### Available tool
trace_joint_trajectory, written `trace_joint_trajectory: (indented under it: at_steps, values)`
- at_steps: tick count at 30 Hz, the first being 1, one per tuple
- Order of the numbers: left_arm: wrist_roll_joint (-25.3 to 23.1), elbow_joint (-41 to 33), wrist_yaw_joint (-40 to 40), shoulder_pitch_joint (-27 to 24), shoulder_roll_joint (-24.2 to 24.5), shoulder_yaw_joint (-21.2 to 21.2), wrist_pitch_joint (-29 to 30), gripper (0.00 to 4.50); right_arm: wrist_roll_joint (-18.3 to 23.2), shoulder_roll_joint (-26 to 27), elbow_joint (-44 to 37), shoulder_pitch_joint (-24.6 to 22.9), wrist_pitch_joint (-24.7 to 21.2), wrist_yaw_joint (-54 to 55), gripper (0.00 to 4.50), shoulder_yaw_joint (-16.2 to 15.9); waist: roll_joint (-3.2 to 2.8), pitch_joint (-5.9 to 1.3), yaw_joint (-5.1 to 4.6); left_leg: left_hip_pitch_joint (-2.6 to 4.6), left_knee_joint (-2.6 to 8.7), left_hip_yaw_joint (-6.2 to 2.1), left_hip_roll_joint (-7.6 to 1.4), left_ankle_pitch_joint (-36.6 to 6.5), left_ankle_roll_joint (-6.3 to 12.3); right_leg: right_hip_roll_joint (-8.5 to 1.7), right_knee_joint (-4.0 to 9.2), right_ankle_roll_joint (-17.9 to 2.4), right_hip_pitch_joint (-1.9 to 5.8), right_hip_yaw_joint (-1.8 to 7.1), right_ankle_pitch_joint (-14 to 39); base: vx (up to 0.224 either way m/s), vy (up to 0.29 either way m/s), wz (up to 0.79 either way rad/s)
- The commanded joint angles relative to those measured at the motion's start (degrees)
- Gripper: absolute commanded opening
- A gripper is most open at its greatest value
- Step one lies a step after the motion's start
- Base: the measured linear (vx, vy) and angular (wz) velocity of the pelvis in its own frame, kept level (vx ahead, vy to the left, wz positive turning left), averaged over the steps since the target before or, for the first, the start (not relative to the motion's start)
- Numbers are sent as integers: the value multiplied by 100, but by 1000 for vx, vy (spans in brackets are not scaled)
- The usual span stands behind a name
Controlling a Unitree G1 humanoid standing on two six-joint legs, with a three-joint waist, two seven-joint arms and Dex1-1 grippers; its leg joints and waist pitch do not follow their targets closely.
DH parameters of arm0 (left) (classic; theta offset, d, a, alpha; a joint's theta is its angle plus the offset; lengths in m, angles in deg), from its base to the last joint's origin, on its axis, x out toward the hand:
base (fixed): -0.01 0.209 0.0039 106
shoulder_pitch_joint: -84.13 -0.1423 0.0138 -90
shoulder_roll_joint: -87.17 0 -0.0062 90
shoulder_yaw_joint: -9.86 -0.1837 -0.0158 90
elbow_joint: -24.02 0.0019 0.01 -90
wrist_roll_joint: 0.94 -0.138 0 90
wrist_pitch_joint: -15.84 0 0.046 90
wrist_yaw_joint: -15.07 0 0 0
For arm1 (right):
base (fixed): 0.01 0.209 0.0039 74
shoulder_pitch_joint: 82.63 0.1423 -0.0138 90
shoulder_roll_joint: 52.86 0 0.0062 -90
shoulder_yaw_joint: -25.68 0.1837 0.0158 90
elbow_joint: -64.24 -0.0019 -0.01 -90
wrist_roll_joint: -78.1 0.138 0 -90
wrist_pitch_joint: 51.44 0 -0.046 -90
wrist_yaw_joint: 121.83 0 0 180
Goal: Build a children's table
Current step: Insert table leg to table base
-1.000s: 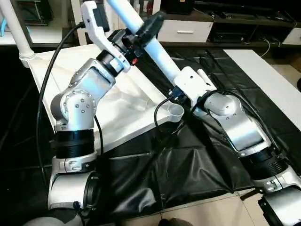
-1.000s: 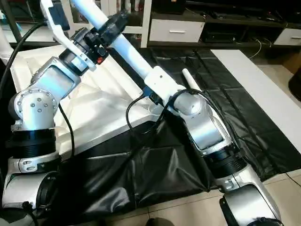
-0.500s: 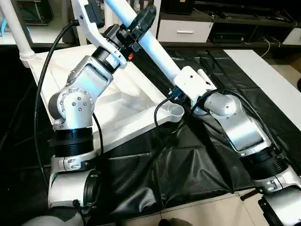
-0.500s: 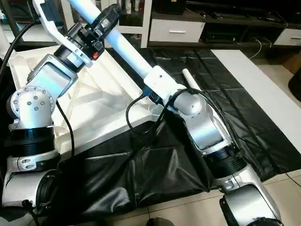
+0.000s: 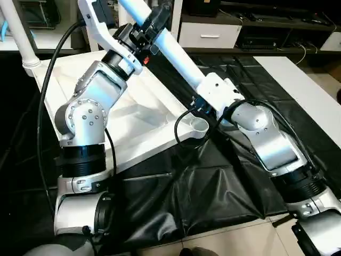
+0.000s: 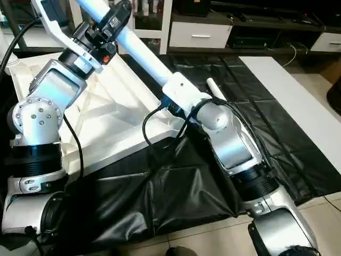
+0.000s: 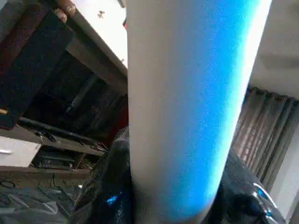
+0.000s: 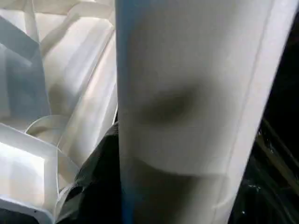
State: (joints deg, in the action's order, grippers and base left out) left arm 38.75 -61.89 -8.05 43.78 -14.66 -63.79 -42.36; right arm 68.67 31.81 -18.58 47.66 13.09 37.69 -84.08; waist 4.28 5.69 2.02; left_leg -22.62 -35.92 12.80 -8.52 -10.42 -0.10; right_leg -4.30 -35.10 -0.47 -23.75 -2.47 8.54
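Left eye view cuts off the upper end of the long white table leg [image 5: 176, 56] at the frame's top, and the leg's lower end is hidden behind the right wrist housing, so whether it meets the round corner socket [image 5: 199, 126] just below cannot be told. The left gripper [image 5: 152, 24] closes its black fingers [image 7: 110, 186] around the leg high up; the right gripper [image 8: 140, 196] clasps the same leg lower down, its dark fingers pressed to both sides. The white tabletop [image 6: 101, 120] lies ribbed underside up on black plastic sheeting [image 5: 213, 186], its far left corner carrying another upright leg [image 5: 18, 37] whose top is out of frame. Open sheeting lies to the right, bordered by a white board [image 5: 303, 90]. No writing can be read.
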Motion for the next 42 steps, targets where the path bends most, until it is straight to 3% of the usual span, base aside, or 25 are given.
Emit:
trace_joint_trajectory:
  at_steps: [1, 2, 8, 15, 30, 31, 42]
  values:
    - [-182, -138, -29, 201, 40, -187, -191, 154, -76, -13, 3, 88, 177, 18, 249, 158, -125, -581, 7, 235, 428, -283, -458, -1178, -327, -408, 334, -1206, 261, 265, 969, 0, 0, 0]
    - [-220, -149, -40, 217, 57, -215, -228, 154, -96, -13, -7, 82, 213, 27, 255, 158, -152, -580, 8, 234, 432, -286, -458, -1182, -330, -408, 330, -1201, 261, 266, 958, 0, 0, 0]
    - [-523, -191, -264, 273, 228, -415, -639, 154, -302, -78, -38, -47, 363, 213, 313, 100, -140, -581, 0, 239, 431, -284, -451, -1175, -357, -398, 327, -1171, 261, 266, 957, 0, 0, 0]
    - [-454, -306, -490, 238, 310, -537, -583, 153, -541, -161, 106, -121, 583, 368, 375, 58, -148, -581, -2, 236, 436, -283, -448, -1260, -443, -397, 312, -1188, 264, 263, 938, 0, 0, 0]
    - [-327, -217, -637, 288, 418, -520, -659, 153, -393, -124, 448, -277, 1041, 111, 375, 142, -156, -584, -11, 242, 427, -284, -452, -1336, -385, -389, 308, -1238, 256, 258, 942, 0, 0, 0]
    - [-324, -219, -640, 288, 426, -525, -661, 153, -383, -136, 482, -275, 1055, 89, 348, 150, -157, -580, -15, 238, 428, -284, -449, -1363, -381, -387, 313, -1249, 256, 260, 961, 0, 0, 0]
    - [-292, -219, -731, 298, 468, -555, -618, 153, -391, -119, 531, -297, 1145, 2, 255, 190, -169, -579, -13, 243, 430, -288, -449, -1451, -406, -390, 323, -1220, 251, 262, 1067, 0, 0, 0]
